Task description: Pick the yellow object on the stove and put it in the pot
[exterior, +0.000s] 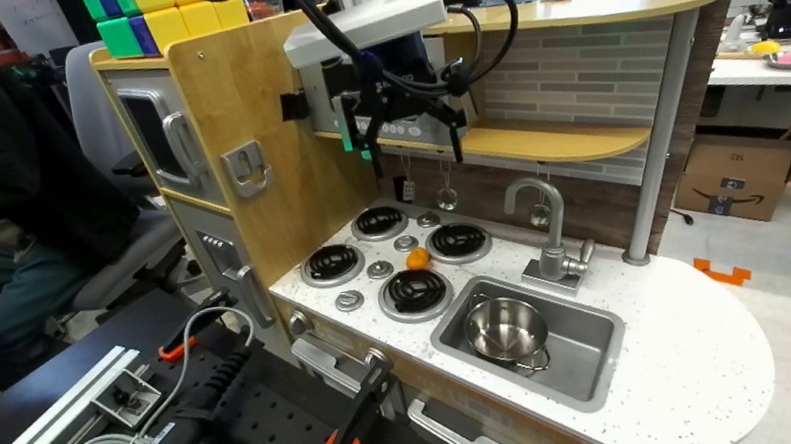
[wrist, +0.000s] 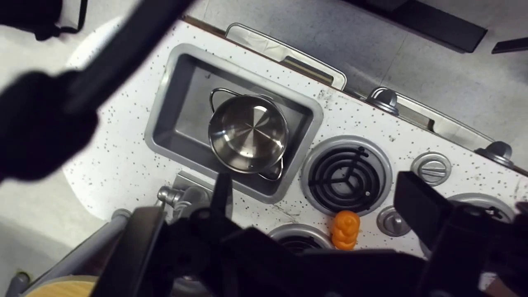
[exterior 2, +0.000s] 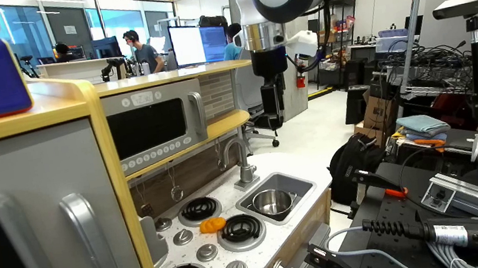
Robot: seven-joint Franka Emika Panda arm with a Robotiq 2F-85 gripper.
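The yellow object, a small lumpy yellow-orange item, shows in both exterior views (exterior: 418, 258) (exterior 2: 212, 224) and in the wrist view (wrist: 345, 230). It lies on the stove (exterior: 416, 295) between two burners, touching or nearly touching their rims. The shiny steel pot (exterior: 506, 330) stands upright inside the sink, to one side of the burners. It also shows in the wrist view (wrist: 248, 134) and looks empty. My gripper (exterior: 418, 161) is open and empty, high above the countertop. In the wrist view its fingertips (wrist: 314, 177) are wide apart, with the yellow object far below between them.
The grey sink (exterior: 603, 378) surrounds the pot. A faucet (exterior: 554, 223) rises behind the sink. A yellow shelf (exterior: 554, 138) and a toy microwave (exterior 2: 149, 128) stand behind the burners, close to the gripper. A tall wooden cabinet side (exterior: 267, 132) borders the stove.
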